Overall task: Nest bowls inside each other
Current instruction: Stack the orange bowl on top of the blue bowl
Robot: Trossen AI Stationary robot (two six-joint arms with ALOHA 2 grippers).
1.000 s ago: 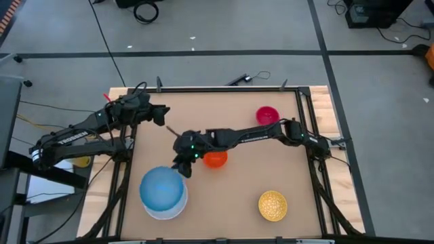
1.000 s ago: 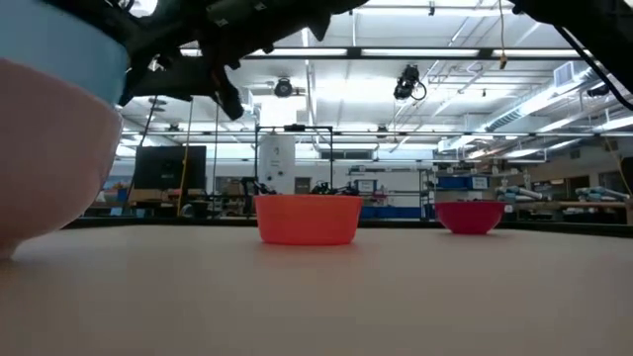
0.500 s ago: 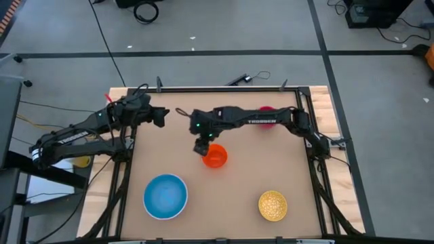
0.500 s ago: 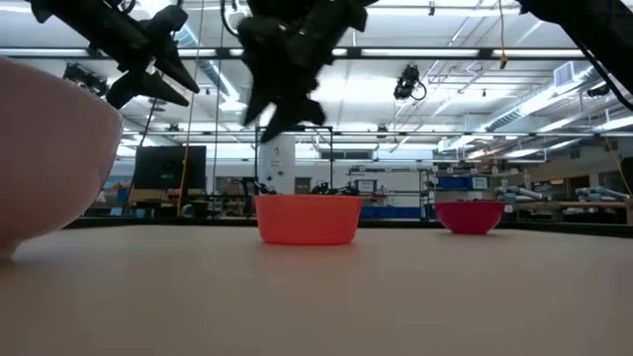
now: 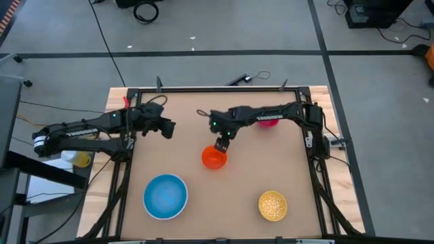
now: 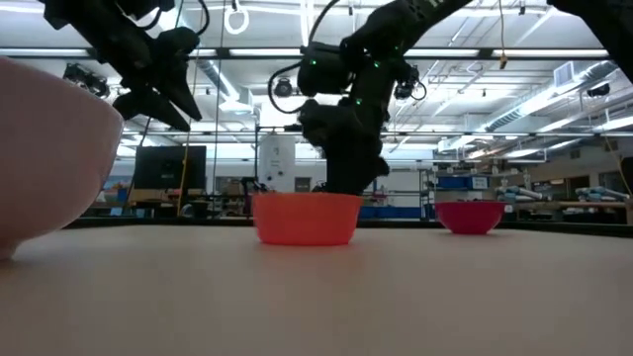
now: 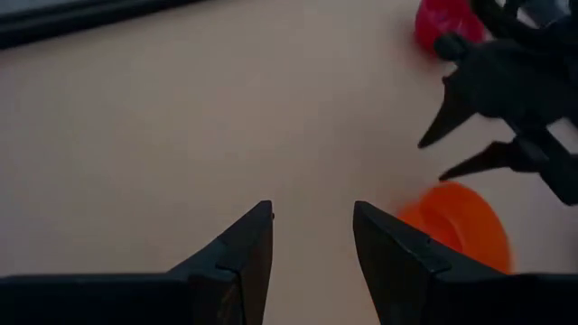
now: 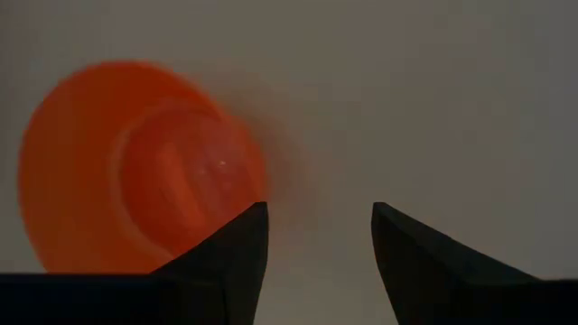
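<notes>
An orange bowl [image 5: 213, 158] stands upright on the brown table, near its middle. My right gripper [image 5: 221, 145] hangs open, fingers pointing down, just over the bowl's far right rim [image 8: 257, 181]. Only bare table shows between its fingers [image 8: 318, 212]. The light blue bowl [image 5: 165, 196] sits inside the white bowl [image 6: 45, 148] at the near left. A speckled yellow bowl [image 5: 272, 205] rests at the near right. The red bowl [image 5: 270, 121] at the far right is half hidden by my right arm. My left gripper [image 5: 169, 129] hovers open at the far left.
A black frame [image 5: 224, 89] runs round the table's edge. Bare tabletop lies between the orange bowl and the two near bowls. In the left wrist view my right gripper's fingers [image 7: 470, 135] show above the orange bowl [image 7: 456, 226].
The blue bowl, held above the white bowl a second ago, now sits down inside it. My right gripper has left it, swung toward the far edge and then right, tipped to point downward, and come down over the orange bowl. My left gripper has moved slightly right and lower.
</notes>
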